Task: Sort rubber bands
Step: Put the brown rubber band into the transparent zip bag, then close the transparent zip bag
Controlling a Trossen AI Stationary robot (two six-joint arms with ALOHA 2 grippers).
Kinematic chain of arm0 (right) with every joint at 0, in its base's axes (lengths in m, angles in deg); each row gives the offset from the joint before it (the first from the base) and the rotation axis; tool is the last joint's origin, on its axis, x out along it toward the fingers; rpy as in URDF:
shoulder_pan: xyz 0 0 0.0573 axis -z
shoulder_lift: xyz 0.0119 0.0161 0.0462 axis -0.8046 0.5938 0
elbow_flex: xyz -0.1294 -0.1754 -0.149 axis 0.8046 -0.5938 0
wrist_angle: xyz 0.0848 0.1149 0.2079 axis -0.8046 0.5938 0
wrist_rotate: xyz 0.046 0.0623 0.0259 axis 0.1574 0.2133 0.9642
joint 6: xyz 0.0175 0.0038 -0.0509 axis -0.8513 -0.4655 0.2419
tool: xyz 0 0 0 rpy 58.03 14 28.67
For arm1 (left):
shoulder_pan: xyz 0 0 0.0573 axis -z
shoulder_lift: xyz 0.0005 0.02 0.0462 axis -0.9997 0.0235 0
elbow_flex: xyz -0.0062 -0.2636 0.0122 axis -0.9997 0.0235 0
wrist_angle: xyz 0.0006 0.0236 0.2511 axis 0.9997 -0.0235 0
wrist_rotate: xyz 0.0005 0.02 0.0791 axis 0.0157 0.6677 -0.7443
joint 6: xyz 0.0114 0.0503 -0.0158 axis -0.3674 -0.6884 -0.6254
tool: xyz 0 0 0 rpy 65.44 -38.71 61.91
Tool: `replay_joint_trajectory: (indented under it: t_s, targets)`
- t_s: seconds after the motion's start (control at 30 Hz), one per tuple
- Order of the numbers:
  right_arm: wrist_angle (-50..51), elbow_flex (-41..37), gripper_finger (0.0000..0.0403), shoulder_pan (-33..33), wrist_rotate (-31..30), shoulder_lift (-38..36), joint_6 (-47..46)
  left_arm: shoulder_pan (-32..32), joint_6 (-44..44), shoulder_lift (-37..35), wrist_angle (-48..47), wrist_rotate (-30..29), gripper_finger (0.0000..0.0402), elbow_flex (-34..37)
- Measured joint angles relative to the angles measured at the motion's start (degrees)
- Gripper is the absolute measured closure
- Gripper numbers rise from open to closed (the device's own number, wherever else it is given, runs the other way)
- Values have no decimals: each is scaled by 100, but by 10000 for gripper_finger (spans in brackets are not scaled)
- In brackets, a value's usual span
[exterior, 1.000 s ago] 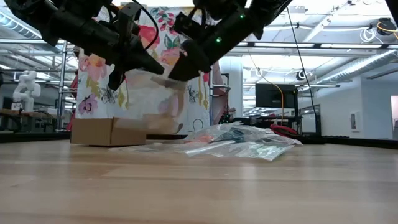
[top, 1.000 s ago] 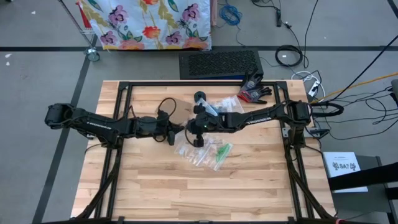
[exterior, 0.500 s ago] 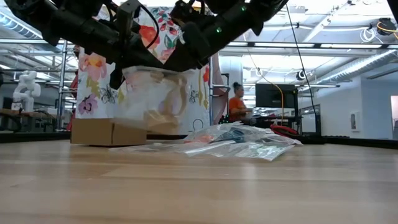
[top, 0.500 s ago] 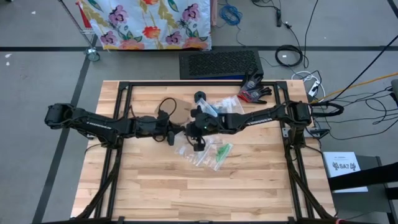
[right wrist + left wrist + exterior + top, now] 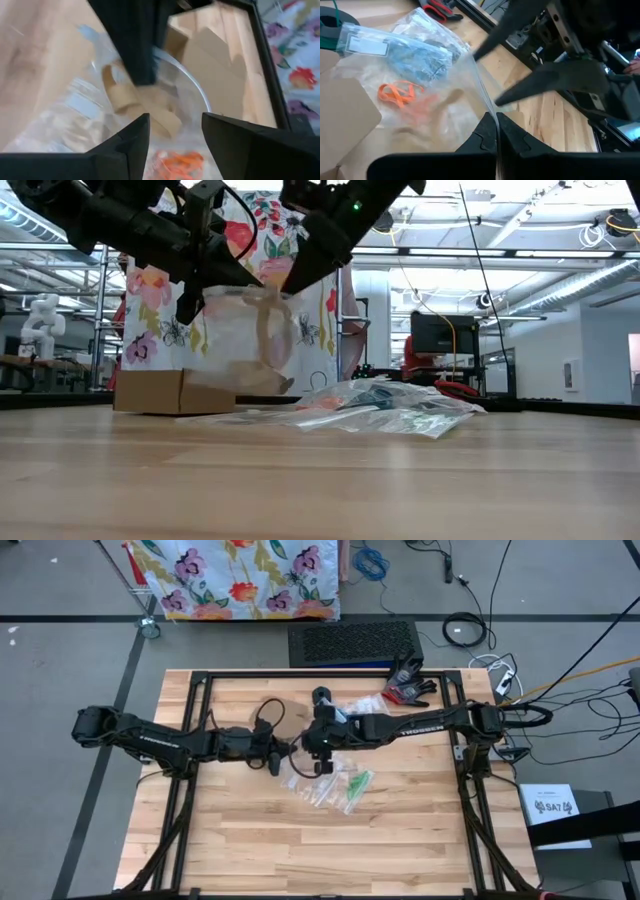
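Note:
My left gripper (image 5: 285, 754) is shut on a clear plastic bag (image 5: 240, 345) above the middle of the table. Tan rubber bands (image 5: 262, 330) (image 5: 145, 107) hang curled inside that bag. My right gripper (image 5: 300, 275) stands open just above the bag's top and to its right, touching nothing; its two fingers also show in the left wrist view. Orange rubber bands (image 5: 397, 95) and a bag of blue ones (image 5: 420, 57) lie on the table beyond. My left gripper pinches the clear bag's top edge (image 5: 492, 112) between its two shut fingers. The fingers come nearly level from the table's left. The bag hangs open below them with the tan bands inside; its lower end (image 5: 265, 385) hangs close above the table.
A heap of clear bags (image 5: 335, 785) (image 5: 380, 405) with sorted bands lies mid-table, right of the held bag. A cardboard box (image 5: 170, 392) stands behind it. Red and black gloves (image 5: 408, 688) lie at the far right. The near half of the table is bare wood.
My right gripper has opened and risen from the mouth of the held bag. The tan bands now hang loose inside the bag. My left gripper has kept its hold and its place.

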Motion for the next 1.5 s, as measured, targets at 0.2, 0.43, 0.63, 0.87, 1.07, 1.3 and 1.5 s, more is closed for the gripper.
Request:
replay_joint_trajectory:
  t_s: [0.2, 0.43, 0.63, 0.87, 1.07, 1.3, 1.5]
  targets:
    - [279, 0, 242, -11, -677, 0, -143, -2, 0, 2, 2, 14, 401, 0]
    - [362, 0, 249, -27, -588, -29, -229, 0, -4, 2, -166, -70, 401, 0]
    - [385, 0, 250, -117, 625, 10, 1, -2, 27, 4, -307, -142, 401, 0]
    - [334, 0, 251, -187, 213, 354, 474, 4, 37, 4, -239, -32, 401, 0]
    - [148, 0, 276, -315, -236, 365, 592, 4, 42, 4, -297, 96, 401, 0]
    - [242, 0, 351, -393, -226, 344, 851, 4, 35, 4, -244, 101, 401, 0]
    - [295, 0, 397, -434, -235, 344, 745, 4, -235, 4, -266, 72, 396, 0]
